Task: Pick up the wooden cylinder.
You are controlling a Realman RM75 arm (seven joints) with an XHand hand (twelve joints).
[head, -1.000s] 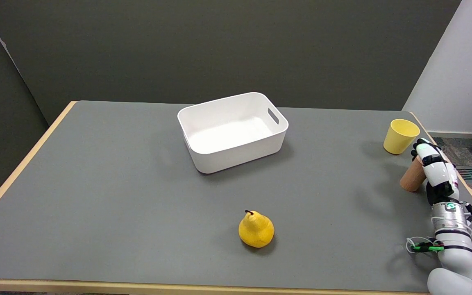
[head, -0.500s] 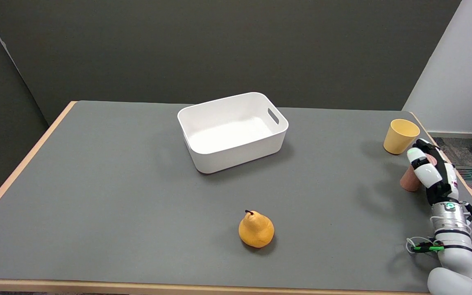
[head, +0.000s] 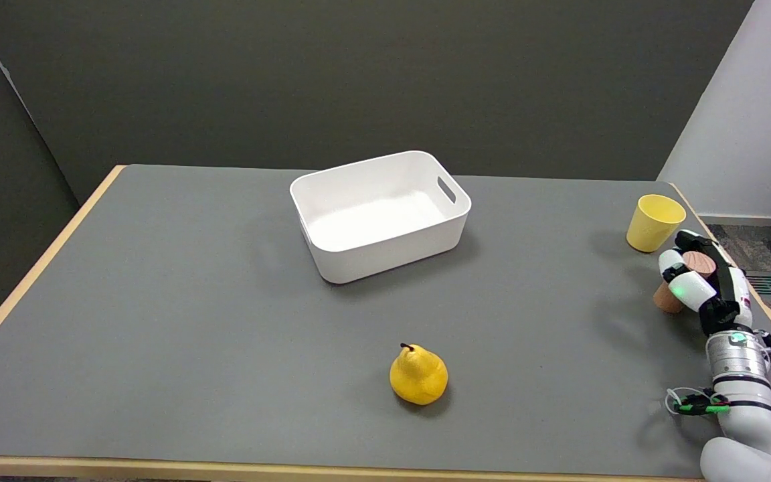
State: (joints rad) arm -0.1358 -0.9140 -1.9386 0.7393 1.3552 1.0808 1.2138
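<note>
1. We see the right hand (head: 700, 284) at the table's (head: 191, 301) far right, near the 3 o'clock edge, with its white arm reaching in from about 5 o'clock.
2. Our hand's fingers (head: 688, 289) are wrapped around the wooden cylinder (head: 683, 281), one white finger lying across its front and others curling behind its top; it grips the cylinder.
3. The wooden cylinder shows only in parts: its round top face above the crossing finger and its lower end below it. It leans, top toward 1 o'clock and base toward 7 o'clock.
4. We cannot tell whether the cylinder's lower end touches the table or hangs just above it.
5. A yellow cup (head: 653, 222) stands upright near the cylinder, at about 11 o'clock from it, apart from the hand.
6. A white bin (head: 380, 258) with a handle slot sits toward 12 o'clock of the table's middle, well apart from the hand.
7. A yellow pear (head: 418, 375) stands toward 6 o'clock of the table's middle, stem up, directly toward 6 o'clock from the bin and well apart from the cylinder.
8. The table has a grey top with a pale wooden edge.
</note>
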